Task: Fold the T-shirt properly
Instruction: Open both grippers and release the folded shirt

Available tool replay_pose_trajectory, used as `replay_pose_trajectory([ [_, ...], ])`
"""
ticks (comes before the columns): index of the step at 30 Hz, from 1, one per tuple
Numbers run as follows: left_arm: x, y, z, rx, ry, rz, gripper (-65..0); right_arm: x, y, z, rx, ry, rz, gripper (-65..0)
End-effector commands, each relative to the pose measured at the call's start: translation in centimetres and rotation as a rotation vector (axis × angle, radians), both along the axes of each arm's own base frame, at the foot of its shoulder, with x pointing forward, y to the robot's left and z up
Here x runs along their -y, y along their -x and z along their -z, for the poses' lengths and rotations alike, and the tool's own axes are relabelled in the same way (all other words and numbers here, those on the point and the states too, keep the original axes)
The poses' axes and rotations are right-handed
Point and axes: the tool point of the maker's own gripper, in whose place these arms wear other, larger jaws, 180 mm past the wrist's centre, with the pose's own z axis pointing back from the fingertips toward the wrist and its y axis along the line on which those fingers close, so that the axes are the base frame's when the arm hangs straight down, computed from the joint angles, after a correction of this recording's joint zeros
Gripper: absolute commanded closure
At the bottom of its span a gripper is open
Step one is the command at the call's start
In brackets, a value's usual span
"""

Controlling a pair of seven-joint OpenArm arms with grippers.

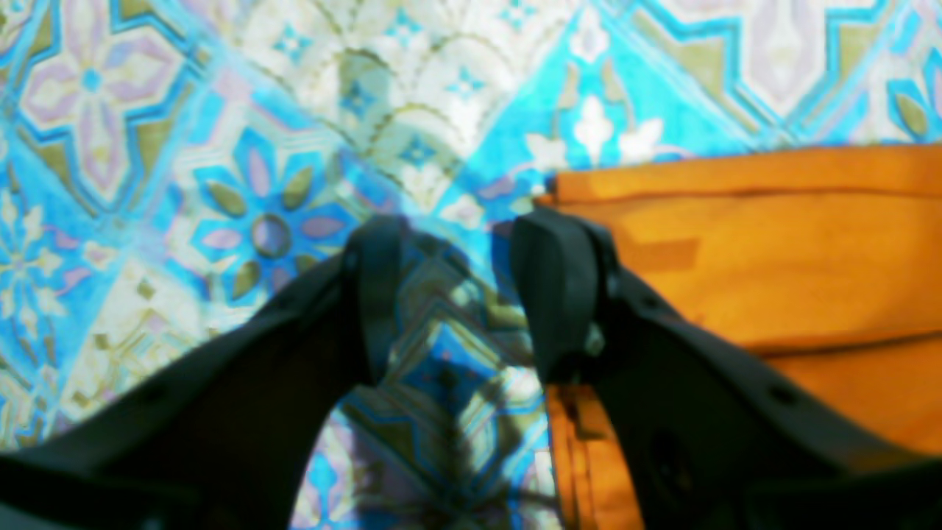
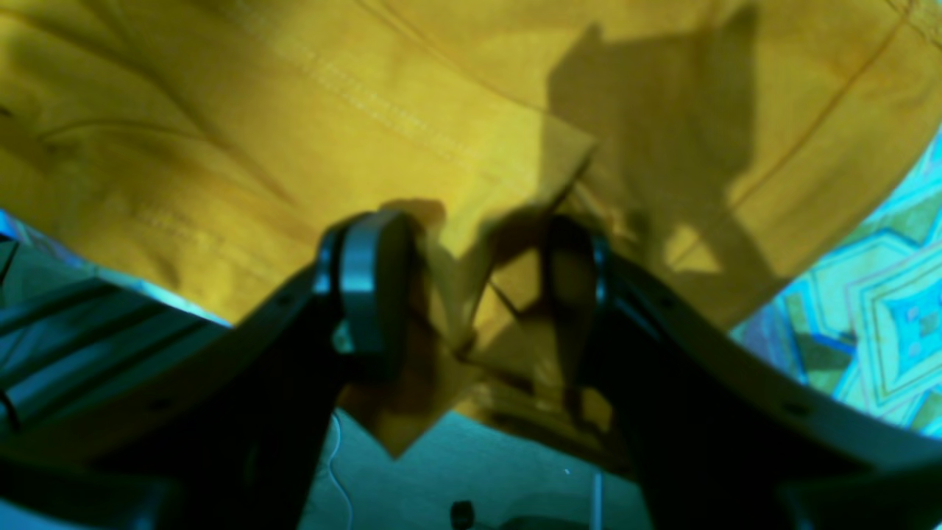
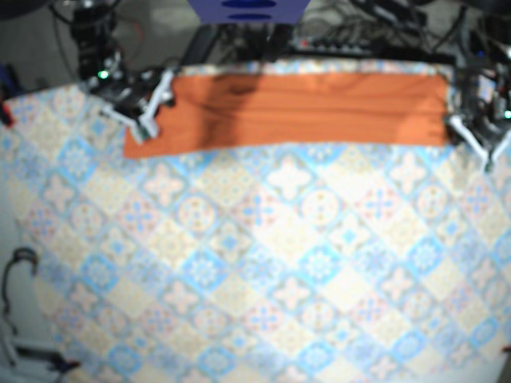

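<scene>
The orange T-shirt (image 3: pixel 303 108) lies as a long flat strip along the far edge of the table. My right gripper (image 3: pixel 148 118) is at its left end. In the right wrist view a crumpled corner of the shirt (image 2: pixel 471 294) sits between the spread fingers (image 2: pixel 368 287), and the right gripper (image 2: pixel 471 302) is open around it, not pinching. My left gripper (image 3: pixel 473 137) is at the strip's right end. In the left wrist view the left gripper (image 1: pixel 464 294) is open over the tablecloth with nothing in it, one finger (image 1: pixel 559 294) above the shirt's edge (image 1: pixel 751 243).
A patterned blue and cream tablecloth (image 3: pixel 263 263) covers the table. Cables and equipment (image 3: pixel 247 16) crowd the space behind the far edge. A cable loop (image 3: pixel 17 263) lies off the table at the left. Floor shows below the hanging cloth (image 2: pixel 456 471) in the right wrist view.
</scene>
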Motion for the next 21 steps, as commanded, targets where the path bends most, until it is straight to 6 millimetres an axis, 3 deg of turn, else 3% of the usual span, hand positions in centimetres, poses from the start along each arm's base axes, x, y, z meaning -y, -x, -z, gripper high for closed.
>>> replay_pose_trajectory([
  [1, -1.1, -0.7, -1.2, 0.030, -0.026, 0.002, -28.8, 0.1, -0.6, -0.7, 0.025, -0.002, -0.003, -30.1],
  [5, -1.1, -0.4, -1.1, 0.024, -0.026, 0.003, -28.8, 0.0, -0.7, -0.9, 0.033, -0.003, -0.005, -30.1],
  [13, -1.0, -0.2, -0.9, 0.019, -0.023, 0.002, -28.8, -0.5, -1.8, -3.2, 0.083, 0.008, -0.032, -30.1],
  [21, -1.0, -0.2, -0.9, 0.019, -0.023, 0.002, -28.8, -0.7, -2.1, -3.7, 0.103, 0.004, -0.037, -30.1],
])
